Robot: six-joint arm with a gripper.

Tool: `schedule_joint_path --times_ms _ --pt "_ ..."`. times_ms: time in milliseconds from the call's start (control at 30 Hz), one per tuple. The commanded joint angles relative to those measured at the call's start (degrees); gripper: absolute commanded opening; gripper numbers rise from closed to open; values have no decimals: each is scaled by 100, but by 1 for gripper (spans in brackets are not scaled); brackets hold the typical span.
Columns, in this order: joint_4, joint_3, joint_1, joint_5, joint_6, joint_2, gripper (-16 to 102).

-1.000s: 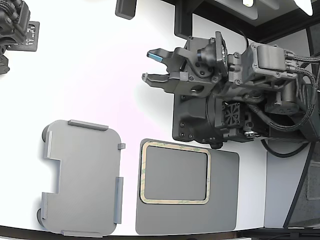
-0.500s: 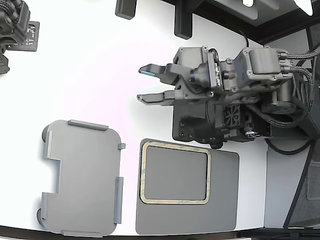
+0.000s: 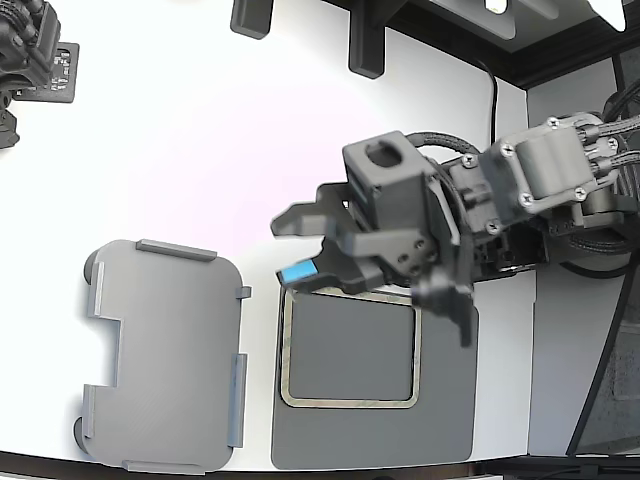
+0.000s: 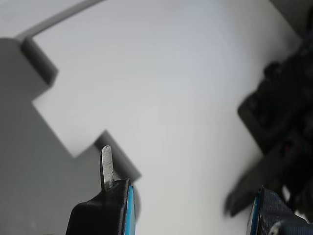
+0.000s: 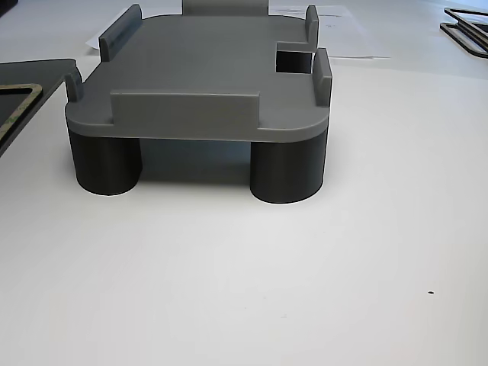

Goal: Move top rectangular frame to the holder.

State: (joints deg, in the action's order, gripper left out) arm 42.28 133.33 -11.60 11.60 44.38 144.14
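The top rectangular frame (image 3: 349, 403), beige-tan with green marks, lies flat on a dark grey mat (image 3: 447, 400) at the lower middle of the exterior view. A corner of it shows in the other view (image 5: 18, 108). The holder (image 3: 165, 350), a light grey tray with raised tabs and a side notch, stands to the frame's left in the exterior view. It also shows in the other view (image 5: 198, 76) and the wrist view (image 4: 29, 147). My gripper (image 3: 289, 250) is open and empty, above the frame's upper left corner. Its blue-padded fingers (image 4: 117, 208) frame the wrist view.
The arm's body (image 3: 520, 200) reaches in from the exterior view's right. Another dark device (image 3: 30, 60) sits at the far left corner of the white table (image 3: 180, 150). A blurred dark object (image 4: 281, 127) shows in the wrist view. A thin dark outline (image 5: 467, 27) lies far right in the other view.
My gripper has swung down and to the exterior view's left, turning over, from above the mat's far side to the frame's upper left corner. Frame and holder have not moved.
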Motion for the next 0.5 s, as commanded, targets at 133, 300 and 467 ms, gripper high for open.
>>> schedule_joint_path --times_ms 133,300,467 --pt "1389 -1468 -844 114 2804 -1011 99" --pt "2065 -2215 -1529 -167 3700 -1652 90" --pt "2654 -2487 -2285 -545 4087 -1846 85"
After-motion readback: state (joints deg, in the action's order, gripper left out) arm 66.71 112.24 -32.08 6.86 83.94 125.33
